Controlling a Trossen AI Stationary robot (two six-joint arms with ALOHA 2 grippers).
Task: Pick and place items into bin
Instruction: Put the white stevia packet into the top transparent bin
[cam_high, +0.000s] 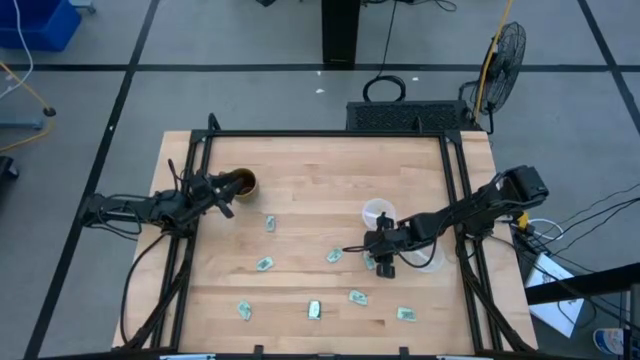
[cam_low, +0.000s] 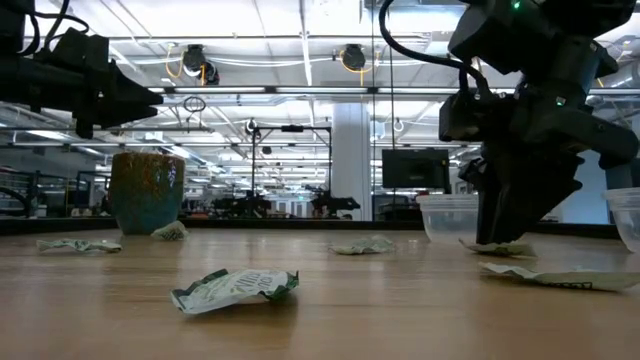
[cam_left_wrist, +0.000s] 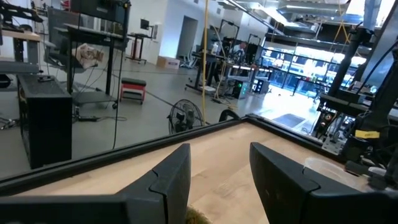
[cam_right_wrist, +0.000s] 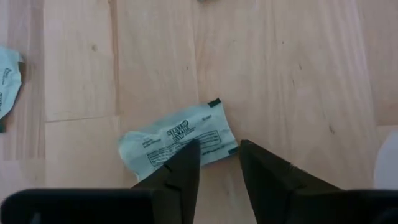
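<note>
The job looks like it has only just begun. About eight small packets lie spread over the bench, and none can be seen inside a tub, though the tubs are hard to see into.

Nearest the front edge sit four packets in a row, one of them silvery. A little farther back, the right gripper points down over a pale green packet. Its fingers are a small way apart, with the tips just above the packet's near edge, and they do not hold it yet. This packet lies flat. Its long side runs across the gap between the fingers, a bit slanted, so the fingers would close along its length.

Just beside that gripper are the clear plastic tubs, the likely bin.

Farthest back on the other side, the left gripper waits by the brown mug, fingers apart and holding nothing.
</note>
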